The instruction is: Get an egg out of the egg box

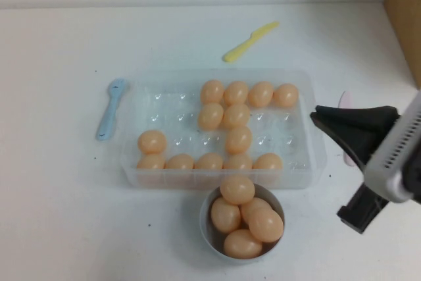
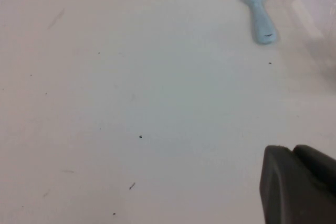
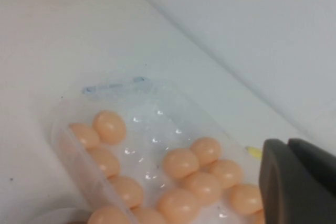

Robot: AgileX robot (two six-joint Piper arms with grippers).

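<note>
egg box (image 1: 135, 162) at table centre, clear plastic, thirteen eggs in its cells, far-left cells bare. right gripper (image 1: 329, 126) hovers just beside the box's right end, off the table; fingers look pressed together, empty. nearest egg (image 1: 285, 95) sits in the far-right corner cell, to the gripper's left and slightly beyond it. bowl (image 1: 205, 224) with five eggs lies left of the gripper, nearer the robot. left gripper (image 2: 299, 187) over bare table, blue spoon (image 2: 258, 20) well apart from it; cannot tell its finger state.

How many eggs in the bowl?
5 eggs in the bowl: one by the egg box, four heaped nearer; others may hide beneath; right claw right of the box, left claw over the table.
</note>
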